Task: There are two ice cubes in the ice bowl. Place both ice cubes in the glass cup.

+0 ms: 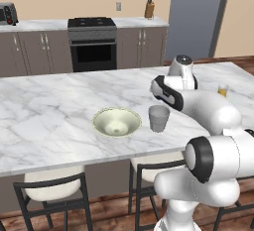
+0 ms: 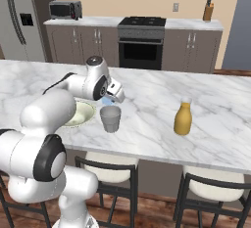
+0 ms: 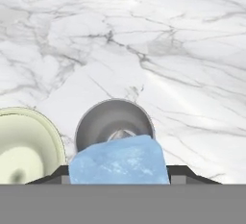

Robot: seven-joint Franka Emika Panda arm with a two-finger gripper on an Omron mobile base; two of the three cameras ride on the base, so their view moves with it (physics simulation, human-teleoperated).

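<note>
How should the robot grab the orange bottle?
Probably around its wide lower body, coming from the side with the claw level. The orange bottle with a pale cap stands upright and alone on the white marble counter, with open space all around it. Its neck narrows upward, so the belly gives more surface.

Bright, even rendered light, soft shadows on the marble counter (image 1: 59, 111), no blur.

The wide, shallow cream-green ice bowl (image 1: 116, 122) sits upright on the marble, and it looks bare inside from here. Just beside it is the small grey see-through glass cup (image 1: 158, 118), upright too. A pale-blue translucent ice cube (image 3: 118, 161) hangs right above the cup's mouth.
</note>
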